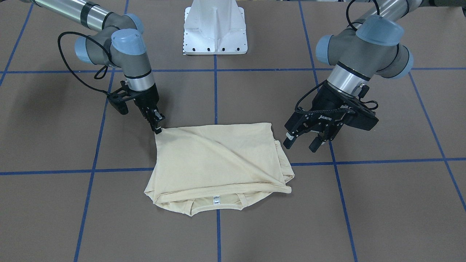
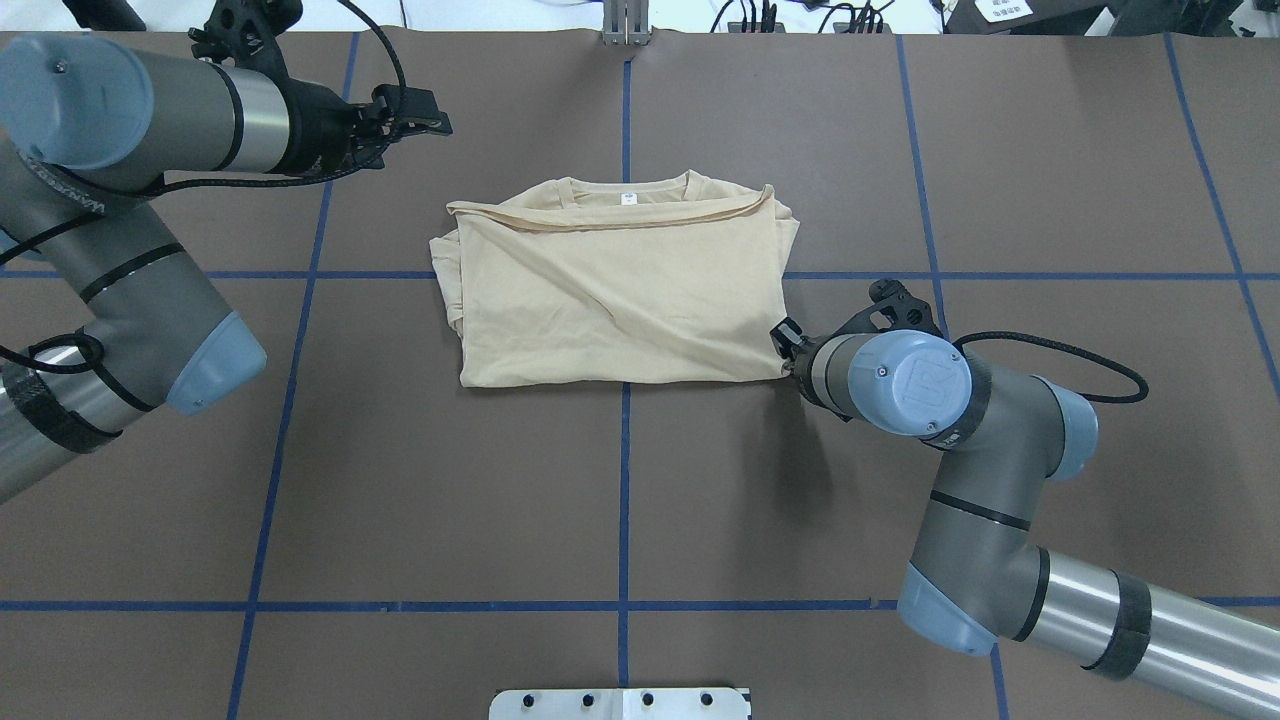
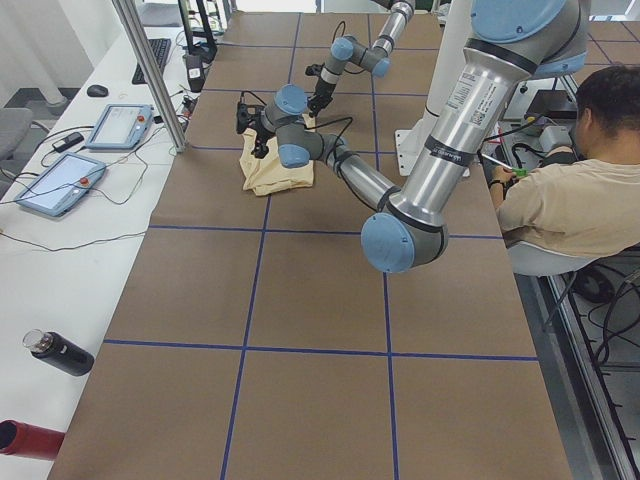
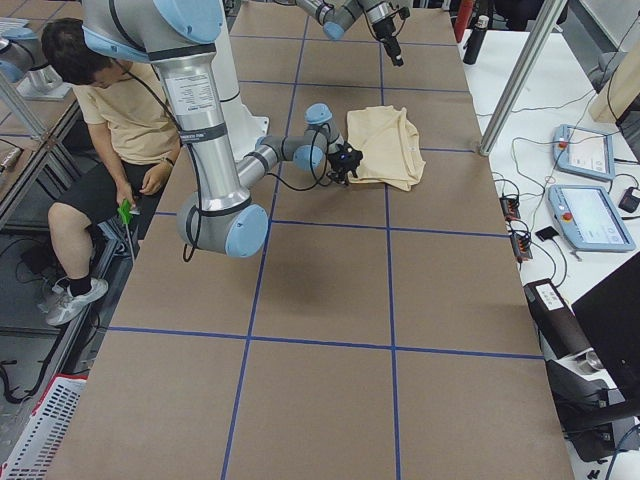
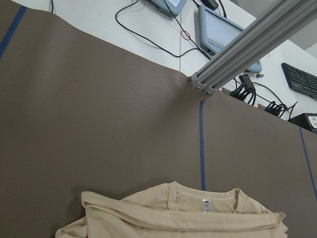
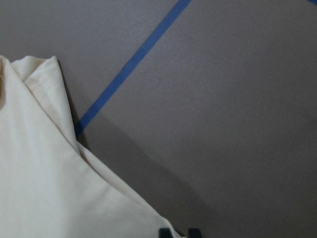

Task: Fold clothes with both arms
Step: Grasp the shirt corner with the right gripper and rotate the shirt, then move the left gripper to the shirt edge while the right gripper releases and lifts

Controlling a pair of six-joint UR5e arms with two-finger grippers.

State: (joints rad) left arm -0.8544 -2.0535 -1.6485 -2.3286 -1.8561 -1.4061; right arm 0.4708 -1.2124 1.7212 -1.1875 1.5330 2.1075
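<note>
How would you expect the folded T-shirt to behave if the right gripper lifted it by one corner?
Probably floppy: the T-shirt lies in soft creases, so it would likely drape and unfold from the corner at the right gripper. It looks light, and its stacked layers may slide apart.

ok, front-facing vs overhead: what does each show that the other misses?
Front-facing only: the left gripper open and clear of the shirt, and the right gripper closing on a shirt corner.

Overhead only: the table's far edge with a post and cables. There the right wrist hides its fingertips.

Both: the folded shirt, its collar and white label on the side away from the robot, the blue tape grid and both arms.
</note>
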